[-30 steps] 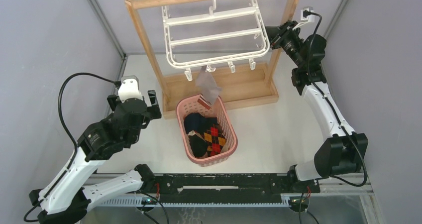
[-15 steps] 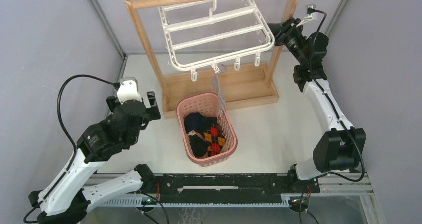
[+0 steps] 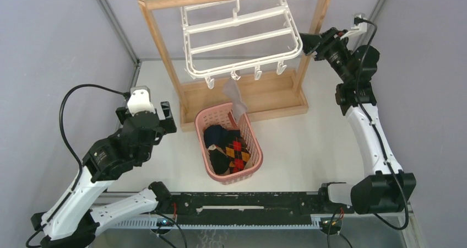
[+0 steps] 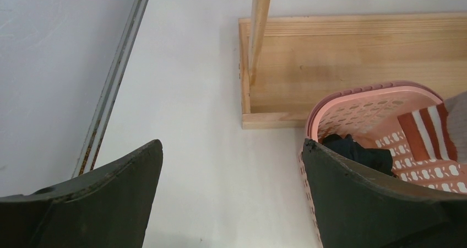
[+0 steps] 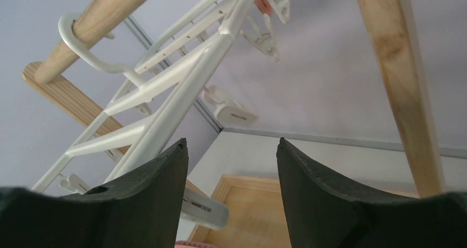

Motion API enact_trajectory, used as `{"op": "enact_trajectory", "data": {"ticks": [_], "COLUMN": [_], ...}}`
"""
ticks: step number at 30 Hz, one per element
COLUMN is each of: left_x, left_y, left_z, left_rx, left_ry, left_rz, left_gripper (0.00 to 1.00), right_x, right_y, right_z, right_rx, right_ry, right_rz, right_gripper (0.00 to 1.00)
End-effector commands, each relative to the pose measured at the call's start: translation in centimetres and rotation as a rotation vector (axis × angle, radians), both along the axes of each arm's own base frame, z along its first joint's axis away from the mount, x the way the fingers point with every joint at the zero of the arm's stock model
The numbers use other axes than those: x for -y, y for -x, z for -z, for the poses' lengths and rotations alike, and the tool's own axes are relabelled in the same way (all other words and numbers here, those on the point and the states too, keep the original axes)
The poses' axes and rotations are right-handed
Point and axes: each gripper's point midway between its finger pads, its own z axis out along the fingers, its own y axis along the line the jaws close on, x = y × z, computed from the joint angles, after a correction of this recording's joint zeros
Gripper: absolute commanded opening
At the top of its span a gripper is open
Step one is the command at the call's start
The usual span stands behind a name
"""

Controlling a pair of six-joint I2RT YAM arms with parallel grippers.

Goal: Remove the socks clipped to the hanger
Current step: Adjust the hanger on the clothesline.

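The white hanger (image 3: 237, 36) hangs by its hook from the wooden rack's top bar. One grey sock (image 3: 234, 96) dangles under the front row of clips, its lower end in the pink basket (image 3: 254, 143). Other socks lie in the basket, among them a red-yellow argyle one (image 3: 238, 154) and a black one (image 3: 216, 133). My right gripper (image 3: 306, 43) is open just right of the hanger's right corner and holds nothing. In the right wrist view the hanger (image 5: 165, 77) runs past the left finger of the right gripper (image 5: 231, 146). My left gripper (image 3: 144, 111) is wide open, left of the basket.
The wooden rack's base (image 3: 270, 96) stands behind the basket, with its right post (image 5: 402, 82) close beside my right gripper. In the left wrist view the left gripper (image 4: 231, 146) hovers over bare table, the basket rim (image 4: 374, 88) and a red-white sock cuff (image 4: 429, 132) at right.
My right gripper has opened and drawn back to the right, off the hanger's right edge. The hanger and the grey sock have swung. The left arm has barely moved.
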Motion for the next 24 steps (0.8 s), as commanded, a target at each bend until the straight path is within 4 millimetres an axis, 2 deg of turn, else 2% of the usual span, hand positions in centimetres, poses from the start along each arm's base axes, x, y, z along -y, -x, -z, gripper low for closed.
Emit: {"op": "enact_trajectory", "data": {"ticks": [1, 3, 4, 9, 12, 13, 14, 16, 20, 22, 24], "left_x": [0.3, 0.4, 0.5, 1.1, 1.6, 1.7, 1.9, 2.1, 2.4, 2.5, 2.6], "left_y": [-0.5, -0.5, -0.5, -0.8, -1.1, -1.2, -1.3, -1.4, -1.8, -1.9, -1.9], "left_z": [-0.1, -0.2, -0.2, -0.3, -0.1, -0.1, 0.0, 0.3, 1.0, 1.4, 1.6], "left_rx": [0.010, 0.014, 0.016, 0.025, 0.021, 0.019, 0.017, 0.013, 0.003, 0.000, 0.002], "left_ry": [-0.019, -0.014, -0.010, 0.009, 0.006, 0.006, 0.006, 0.002, -0.012, -0.017, -0.015], "left_rz": [0.001, 0.005, 0.008, 0.029, 0.037, 0.039, 0.041, 0.043, 0.044, 0.044, 0.046], "left_gripper": [1.00, 1.00, 1.00, 1.00, 1.00, 1.00, 1.00, 1.00, 1.00, 1.00, 1.00], "right_x": [1.8, 2.1, 3.2, 6.2, 7.3, 7.4, 7.4, 6.9, 4.5, 2.6, -0.2], "right_y": [1.2, 1.8, 1.9, 3.6, 4.8, 5.3, 5.9, 7.3, 9.8, 11.3, 13.0], "right_z": [1.3, 2.3, 3.1, 6.3, 9.9, 10.2, 11.6, 13.0, 15.8, 16.8, 17.7], "right_rx": [-0.044, -0.069, -0.094, -0.186, -0.277, -0.282, -0.308, -0.315, -0.328, -0.326, -0.312], "right_ry": [0.025, 0.034, 0.039, 0.046, 0.041, 0.039, 0.038, 0.032, 0.020, 0.037, 0.066], "right_rz": [0.078, 0.093, 0.127, 0.235, 0.258, 0.259, 0.256, 0.237, 0.140, 0.079, 0.000], "right_gripper": [0.69, 0.71, 0.73, 0.83, 0.83, 0.83, 0.84, 0.83, 0.83, 0.82, 0.80]}}
